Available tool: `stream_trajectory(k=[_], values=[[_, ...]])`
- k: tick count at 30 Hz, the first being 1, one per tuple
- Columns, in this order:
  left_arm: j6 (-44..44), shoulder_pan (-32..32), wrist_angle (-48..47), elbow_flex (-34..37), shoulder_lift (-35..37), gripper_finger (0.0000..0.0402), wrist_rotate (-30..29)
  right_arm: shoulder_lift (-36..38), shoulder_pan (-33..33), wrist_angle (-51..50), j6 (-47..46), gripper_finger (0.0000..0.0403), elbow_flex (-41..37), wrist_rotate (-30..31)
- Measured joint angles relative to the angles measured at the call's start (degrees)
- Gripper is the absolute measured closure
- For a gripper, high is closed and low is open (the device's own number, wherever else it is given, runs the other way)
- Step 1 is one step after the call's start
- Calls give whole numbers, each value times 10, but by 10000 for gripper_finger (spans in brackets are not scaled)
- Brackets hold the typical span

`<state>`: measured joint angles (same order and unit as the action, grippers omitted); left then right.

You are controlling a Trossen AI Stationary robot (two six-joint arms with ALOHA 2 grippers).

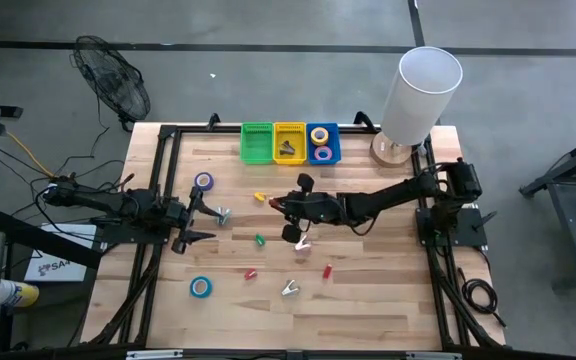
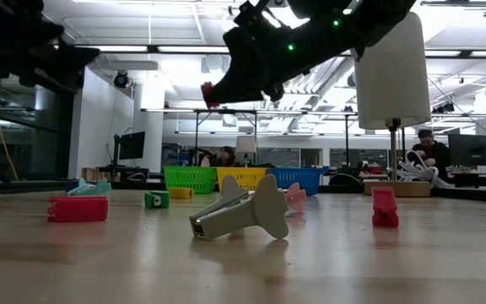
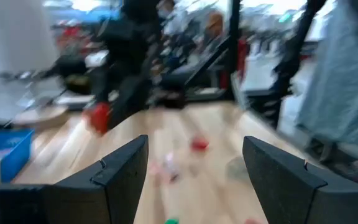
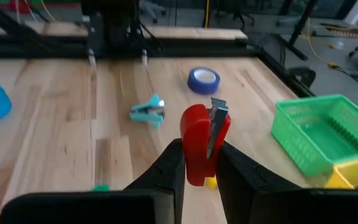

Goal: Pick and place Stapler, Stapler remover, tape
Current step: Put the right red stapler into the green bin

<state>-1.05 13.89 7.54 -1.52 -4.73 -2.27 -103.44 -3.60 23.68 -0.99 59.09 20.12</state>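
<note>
Pinched between the right gripper's (image 4: 197, 163) fingers, a red stapler (image 4: 204, 140) hangs above mid-table, its lower end hidden. Left gripper (image 3: 194, 171) hovers with jaws spread and empty; its view beyond is blurred. Green bin (image 1: 256, 142) looks empty; the yellow bin's (image 1: 289, 131) contents are unclear; the blue bin (image 1: 335, 146) holds two tape rolls (image 1: 319, 135). A purple roll (image 1: 203, 181) lies loose nearby.

A wooden counter (image 1: 368, 290) carries three small bins along its far edge: green (image 1: 256, 142), yellow (image 1: 289, 142) and blue (image 1: 323, 144), side by side. A white cylindrical lamp (image 1: 419, 95) stands on a round wooden base at the far right corner. A black fan (image 1: 113, 80) sits on the floor beyond the far left corner.
</note>
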Motion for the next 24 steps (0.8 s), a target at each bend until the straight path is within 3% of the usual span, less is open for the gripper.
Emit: stream_trajectory(k=[9, 15, 24], values=[[-1, 0, 31, 0, 0, 143, -28, 0, 18, 62, 39, 342, 0, -61], [-1, 0, 47, 0, 0, 143, -237, 0, 19, 89, 63, 338, 0, -76], [-52, 0, 130, 0, -44, 143, -241, 0, 30, 148, 79, 340, 0, -123]])
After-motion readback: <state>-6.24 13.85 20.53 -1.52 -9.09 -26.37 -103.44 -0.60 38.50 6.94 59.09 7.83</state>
